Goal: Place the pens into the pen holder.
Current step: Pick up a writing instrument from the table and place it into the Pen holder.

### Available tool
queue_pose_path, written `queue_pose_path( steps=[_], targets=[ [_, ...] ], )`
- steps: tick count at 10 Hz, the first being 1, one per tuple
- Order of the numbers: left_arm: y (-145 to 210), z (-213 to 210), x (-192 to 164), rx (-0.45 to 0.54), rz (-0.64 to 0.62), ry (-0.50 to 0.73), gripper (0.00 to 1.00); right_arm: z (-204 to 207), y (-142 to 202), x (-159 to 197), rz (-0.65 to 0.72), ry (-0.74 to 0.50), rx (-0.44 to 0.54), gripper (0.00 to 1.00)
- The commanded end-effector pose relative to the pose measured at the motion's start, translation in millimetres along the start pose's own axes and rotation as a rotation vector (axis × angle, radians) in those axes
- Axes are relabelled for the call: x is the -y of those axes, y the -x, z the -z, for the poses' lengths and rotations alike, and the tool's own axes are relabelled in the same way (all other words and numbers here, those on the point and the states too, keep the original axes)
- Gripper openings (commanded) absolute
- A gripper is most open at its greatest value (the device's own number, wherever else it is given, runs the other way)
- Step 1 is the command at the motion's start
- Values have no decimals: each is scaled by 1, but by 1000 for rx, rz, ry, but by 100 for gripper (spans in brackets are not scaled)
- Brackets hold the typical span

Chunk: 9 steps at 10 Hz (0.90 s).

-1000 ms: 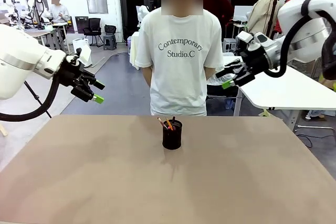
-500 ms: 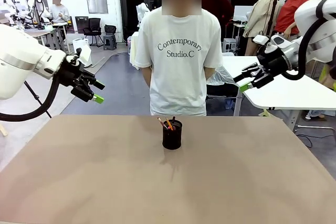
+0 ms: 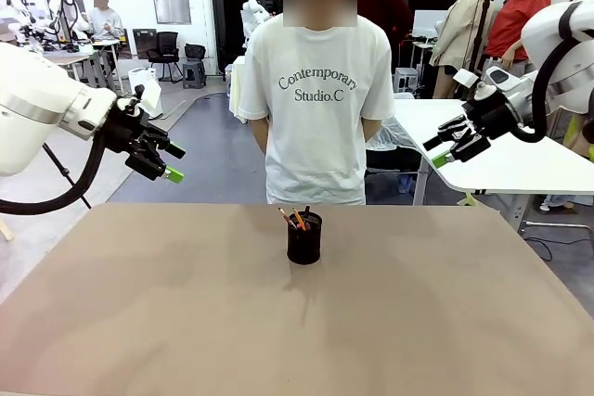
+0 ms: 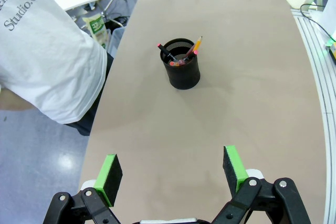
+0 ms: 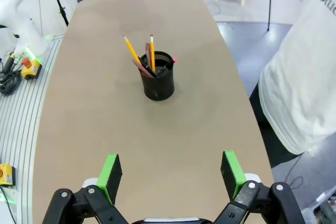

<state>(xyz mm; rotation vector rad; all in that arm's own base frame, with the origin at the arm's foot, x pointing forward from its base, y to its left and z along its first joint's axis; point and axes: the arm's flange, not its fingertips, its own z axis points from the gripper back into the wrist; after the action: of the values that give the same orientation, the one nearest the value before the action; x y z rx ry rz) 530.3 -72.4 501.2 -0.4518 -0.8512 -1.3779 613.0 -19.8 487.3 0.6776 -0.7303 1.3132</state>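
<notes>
3 thin pens (image 3: 295,218) stand in the black mesh cylindrical pen holder (image 3: 303,240); both jaws apart.

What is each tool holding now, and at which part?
Nothing is held. The left tool and right tool are both open and empty; the pens stand in the pen holder.

Lower parts of the pens (image 3: 295,218) are hidden inside the pen holder (image 3: 303,240); only their tops show above the rim. In the front view the pens are too small to count or tell apart by colour. Both wrist views cut the person (image 3: 318,99) down to a patch of white shirt at the frame edge, shirt print partly cropped. In the front view the table (image 3: 186,322) hides the person's legs, and both hands are behind the back.
</notes>
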Motion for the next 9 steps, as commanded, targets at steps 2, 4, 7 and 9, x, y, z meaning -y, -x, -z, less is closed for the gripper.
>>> queue_pose_path(
  steps=[2,4,7,9],
  targets=[
    [-1,-3,1,-1,-8,-5,100,0,0,0,1,-3,1,100],
    [-1,-3,1,-1,-8,-5,100,0,0,0,1,-3,1,100],
    [-1,-3,1,-1,-8,-5,100,0,0,0,1,-3,1,100],
    [-1,-3,1,-1,-8,-5,100,0,0,0,1,-3,1,100]
  ],
)
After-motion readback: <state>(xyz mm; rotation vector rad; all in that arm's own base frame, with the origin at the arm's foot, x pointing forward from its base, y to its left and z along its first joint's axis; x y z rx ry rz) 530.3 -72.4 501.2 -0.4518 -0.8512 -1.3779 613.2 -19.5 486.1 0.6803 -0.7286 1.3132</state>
